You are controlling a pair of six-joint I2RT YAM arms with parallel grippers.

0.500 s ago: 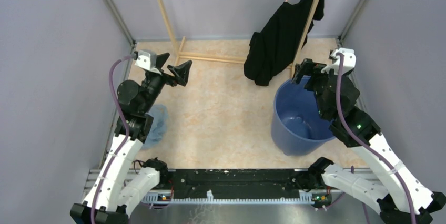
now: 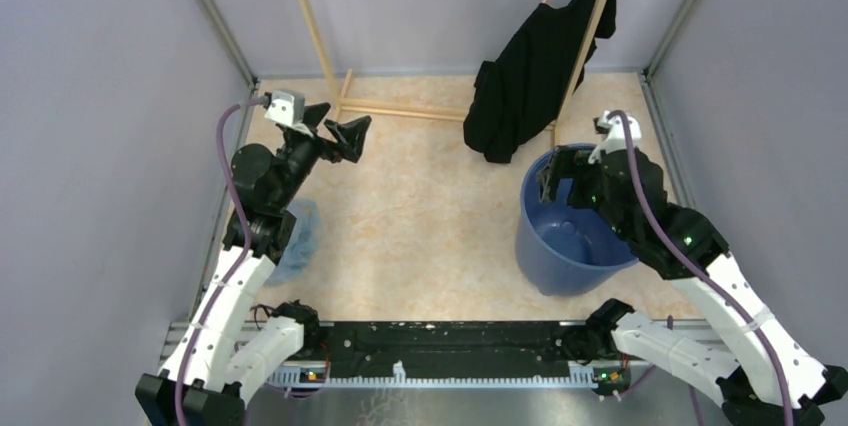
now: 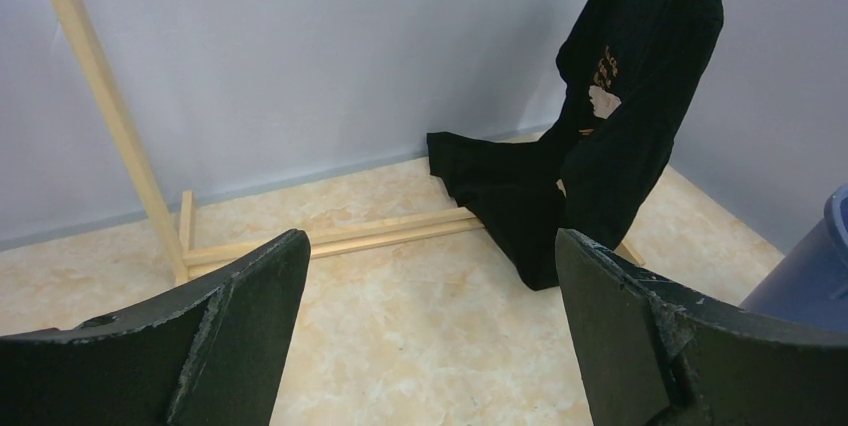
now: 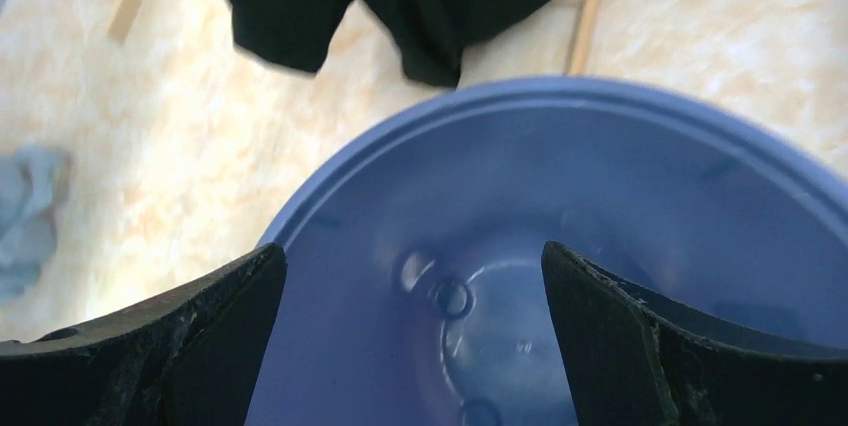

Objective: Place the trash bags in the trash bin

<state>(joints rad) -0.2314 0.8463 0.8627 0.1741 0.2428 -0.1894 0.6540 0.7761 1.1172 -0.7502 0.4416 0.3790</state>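
Lying crumpled, pale-blue trash bag (image 2: 300, 233); left tool (image 3: 430, 241) and right tool (image 4: 412, 249) agape, empty.

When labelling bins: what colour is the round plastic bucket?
Blue round plastic bucket; top external view shows best.

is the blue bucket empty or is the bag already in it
Empty. The right wrist view shows the bare bottom of the trash bin; the trash bag lies on the floor beside the left arm.
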